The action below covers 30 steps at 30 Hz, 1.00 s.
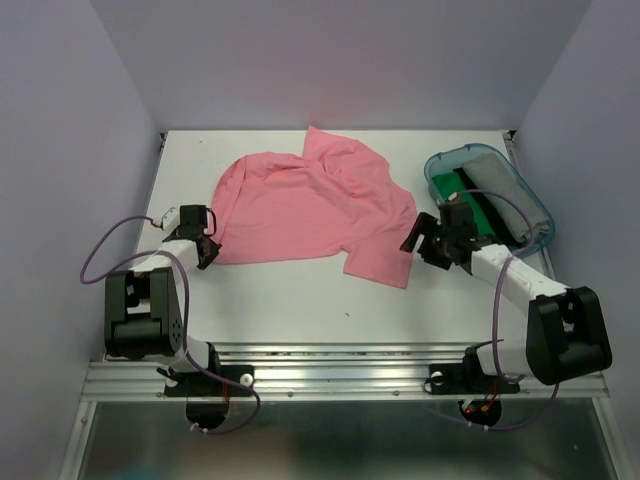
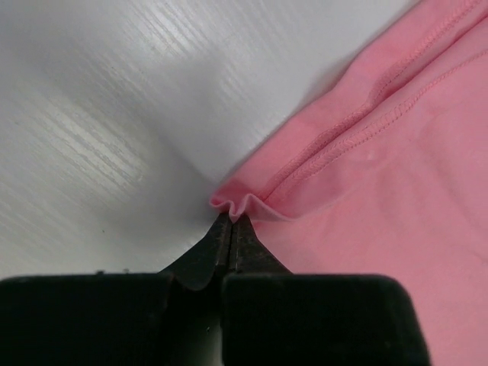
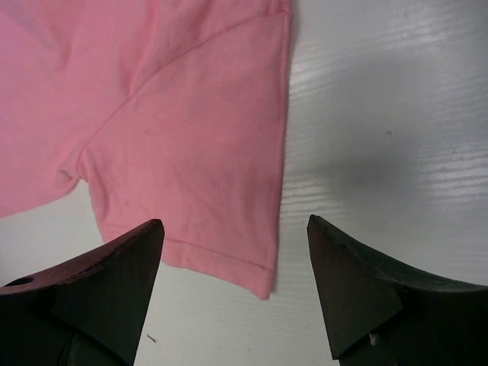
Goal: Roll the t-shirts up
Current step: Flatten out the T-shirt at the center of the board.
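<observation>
Pinching the hem (image 2: pixel 232 204) of the pink t-shirt (image 1: pixel 310 205), left gripper (image 2: pixel 231 223) clamped tight — right gripper (image 3: pixel 235 223) agape over its sleeve (image 3: pixel 198 152).

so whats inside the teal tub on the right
A green cloth and a grey cloth lie side by side in the teal tub, grey on the right. Anything beneath them is covered, so the count is unclear.

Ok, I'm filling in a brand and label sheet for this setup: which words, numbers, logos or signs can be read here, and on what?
None: no readable text in any view.
The pink t-shirt is plain, with no print or label showing.
The teal tub, the green cloth and the grey cloth in it show no legible marks.
</observation>
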Each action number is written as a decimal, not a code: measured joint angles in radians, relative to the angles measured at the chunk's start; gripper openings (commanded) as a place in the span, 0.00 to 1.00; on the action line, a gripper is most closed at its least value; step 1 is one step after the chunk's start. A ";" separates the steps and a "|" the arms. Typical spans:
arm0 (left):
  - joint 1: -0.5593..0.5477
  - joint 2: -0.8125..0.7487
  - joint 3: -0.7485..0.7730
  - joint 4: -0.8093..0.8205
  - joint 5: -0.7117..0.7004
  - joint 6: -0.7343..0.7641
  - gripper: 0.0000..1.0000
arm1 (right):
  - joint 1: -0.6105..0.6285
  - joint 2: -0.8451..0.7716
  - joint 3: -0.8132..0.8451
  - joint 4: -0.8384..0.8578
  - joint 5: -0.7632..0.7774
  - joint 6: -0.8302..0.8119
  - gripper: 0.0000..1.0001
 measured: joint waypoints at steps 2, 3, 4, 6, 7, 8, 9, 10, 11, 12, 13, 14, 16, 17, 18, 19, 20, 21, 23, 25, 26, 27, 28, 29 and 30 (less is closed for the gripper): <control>0.000 0.009 0.000 0.011 0.002 -0.004 0.00 | 0.005 0.002 -0.021 -0.006 -0.004 0.002 0.82; 0.000 0.010 0.002 0.013 0.002 -0.005 0.00 | 0.010 0.002 -0.029 -0.008 -0.004 0.005 0.82; 0.000 0.011 0.002 0.016 0.003 -0.006 0.00 | 0.020 0.001 -0.039 -0.009 0.000 0.010 0.82; 0.000 0.011 0.003 0.016 0.003 -0.008 0.00 | 0.060 0.001 -0.058 -0.013 0.005 0.031 0.80; 0.000 0.011 0.003 0.018 0.004 -0.010 0.00 | 0.086 0.001 -0.065 -0.015 0.011 0.044 0.78; 0.000 0.011 0.003 0.018 0.006 -0.011 0.00 | 0.111 0.000 -0.079 -0.015 0.016 0.060 0.76; 0.000 0.010 0.003 0.018 0.008 -0.012 0.00 | 0.130 -0.002 -0.092 -0.015 0.021 0.076 0.75; 0.000 0.008 0.003 0.018 0.009 -0.012 0.00 | 0.147 -0.005 -0.109 -0.015 0.023 0.103 0.71; 0.000 0.005 0.003 0.017 0.011 -0.012 0.00 | 0.156 -0.009 -0.123 -0.011 0.025 0.120 0.70; 0.000 0.000 0.003 0.016 0.011 -0.012 0.00 | 0.163 -0.019 -0.146 -0.009 0.027 0.147 0.70; 0.000 -0.006 0.003 0.016 0.011 -0.012 0.00 | 0.163 -0.036 -0.165 -0.003 0.029 0.180 0.70; 0.000 -0.013 0.003 0.016 0.011 -0.011 0.00 | 0.163 -0.052 -0.177 0.000 0.036 0.201 0.70; 0.000 -0.031 0.004 0.016 0.010 -0.011 0.00 | 0.162 -0.081 -0.208 0.017 0.061 0.271 0.70; 0.000 -0.036 0.005 0.014 0.011 -0.011 0.00 | 0.162 -0.089 -0.217 0.024 0.070 0.292 0.70; 0.000 -0.041 0.007 0.014 0.010 -0.010 0.00 | 0.162 -0.101 -0.233 0.047 0.081 0.326 0.68; 0.000 -0.044 0.010 0.012 0.011 -0.009 0.00 | 0.162 -0.108 -0.243 0.060 0.085 0.341 0.66; 0.000 -0.046 0.013 0.012 0.011 -0.008 0.00 | 0.162 -0.115 -0.257 0.080 0.092 0.361 0.61; 0.000 -0.048 0.016 0.011 0.011 -0.007 0.00 | 0.162 -0.116 -0.269 0.107 0.095 0.383 0.54; 0.000 -0.053 0.019 0.010 0.011 -0.006 0.00 | 0.162 -0.093 -0.274 0.151 0.097 0.407 0.28; 0.000 -0.060 0.019 0.006 0.011 -0.006 0.00 | 0.162 -0.046 -0.274 0.190 0.093 0.428 0.08; 0.000 -0.064 0.019 0.004 0.013 -0.004 0.00 | 0.160 -0.022 -0.269 0.212 0.094 0.439 0.02; 0.000 -0.068 0.019 0.001 0.014 -0.003 0.00 | 0.160 -0.004 -0.264 0.220 0.097 0.446 0.01; 0.000 -0.070 0.024 -0.006 0.016 -0.002 0.00 | 0.160 0.003 -0.260 0.225 0.104 0.449 0.01; 0.000 -0.070 0.029 -0.011 0.018 -0.002 0.00 | 0.160 0.013 -0.243 0.221 0.114 0.446 0.01; 0.000 -0.070 0.040 -0.021 0.020 0.000 0.00 | 0.160 0.014 -0.224 0.208 0.127 0.440 0.01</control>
